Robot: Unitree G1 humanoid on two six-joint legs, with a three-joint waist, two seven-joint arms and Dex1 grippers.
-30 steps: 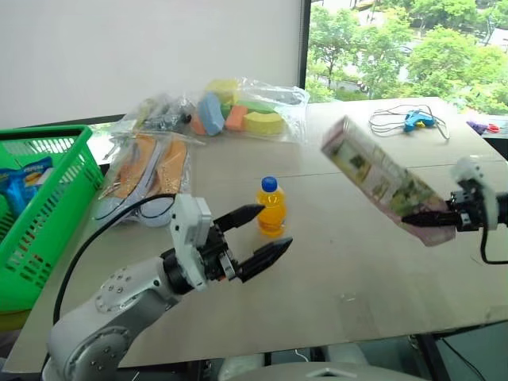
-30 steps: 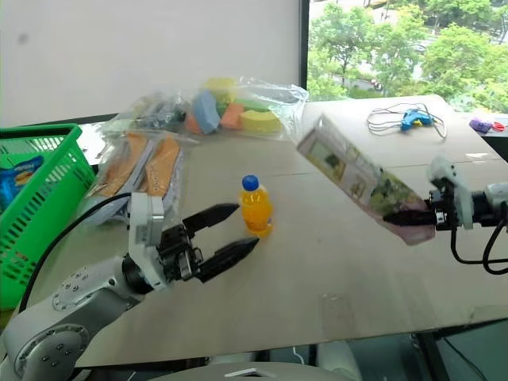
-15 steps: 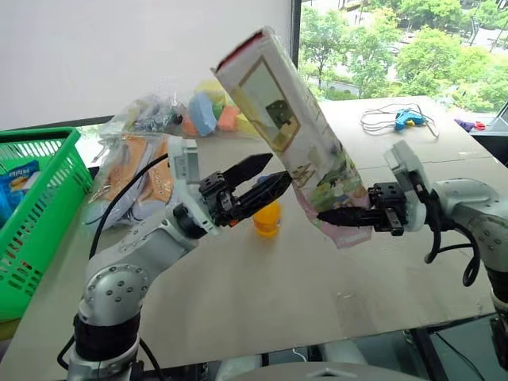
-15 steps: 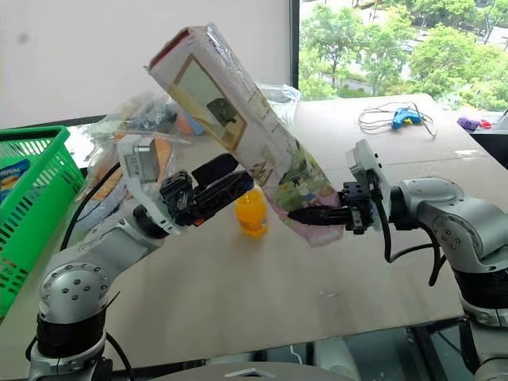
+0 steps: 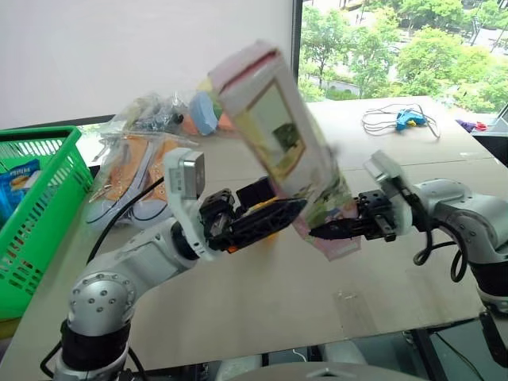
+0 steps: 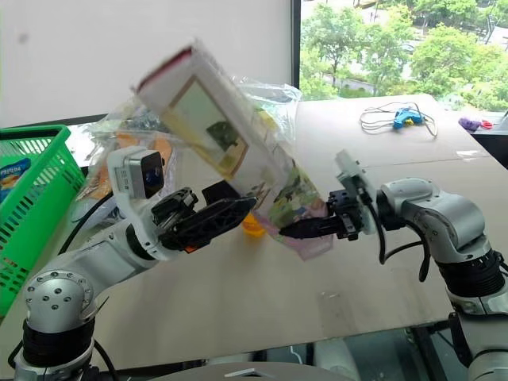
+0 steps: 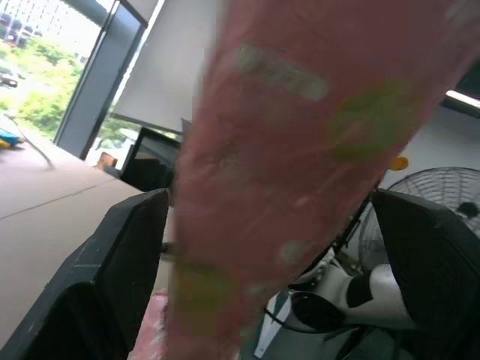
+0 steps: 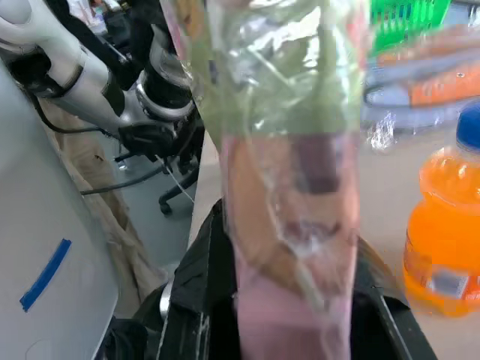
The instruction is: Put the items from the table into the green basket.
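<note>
The packet [image 5: 286,151] is clamped at its lower end by the right gripper [image 5: 329,230], tilted above the worktop [image 5: 397,262]; the left gripper [image 5: 266,218], fingers spread, is set around its middle.

A blue-handled tool with a looped white cord [image 5: 406,119] lies by the window [image 5: 397,40]; a pedestal fan [image 7: 442,199] stands indoors.

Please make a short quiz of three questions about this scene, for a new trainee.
1. True or false: the right gripper is shut on the long packet.
2. The left gripper is: A) shut on the orange bottle, B) open with the packet between its fingers, C) inside the green basket.
3. Which item stands on the table behind the left gripper?

Key: 1 true; 2 B; 3 the small orange bottle.
</note>
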